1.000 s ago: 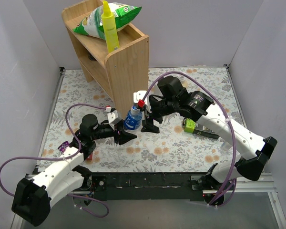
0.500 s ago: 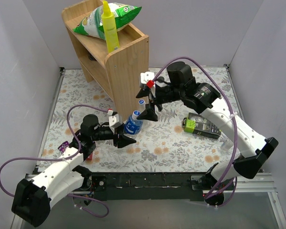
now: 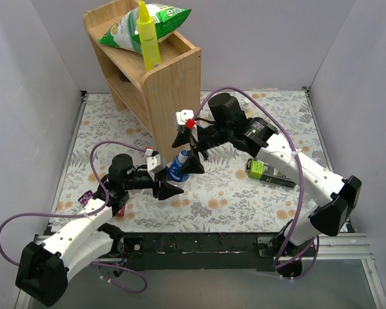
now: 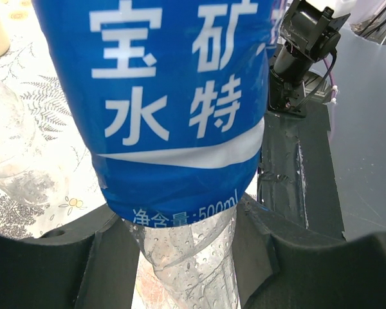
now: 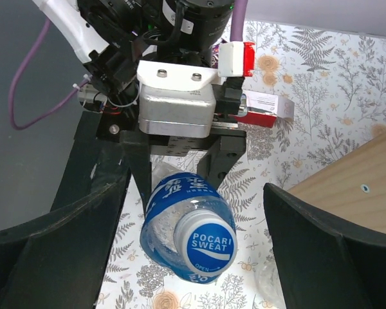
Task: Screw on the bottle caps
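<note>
From above, the left gripper (image 3: 168, 187) sits at centre left of the frame, its jaws pinching the lower body of the blue-labelled bottle (image 3: 177, 165). The bottle leans up and to the right, just in front of the wooden shelf (image 3: 170, 84). The right gripper (image 3: 188, 154) hangs over the bottle's top with its fingers spread wide, one above the neck and one below it. A green box (image 3: 262, 170) lies on the flowered cloth (image 3: 231, 193) to the right.

In the left wrist view, the blue-labelled bottle (image 4: 174, 96) fills the upper middle. The left gripper (image 4: 186, 270) clamps the clear, droplet-covered part below the label from both sides.

In the right wrist view, the right gripper (image 5: 193, 257) shows only its dark fingers (image 5: 51, 257) at the lower corners, wide apart and touching nothing. Between them, at lower centre, the blue-labelled bottle (image 5: 177, 209) points its top at the camera, with the blue cap (image 5: 210, 244) sitting on its neck. I cannot tell how tightly the cap is screwed on. The left gripper (image 5: 180, 170) grips the bottle by its lower body. A red and white box (image 5: 265, 108) lies on the cloth at upper right.
</note>
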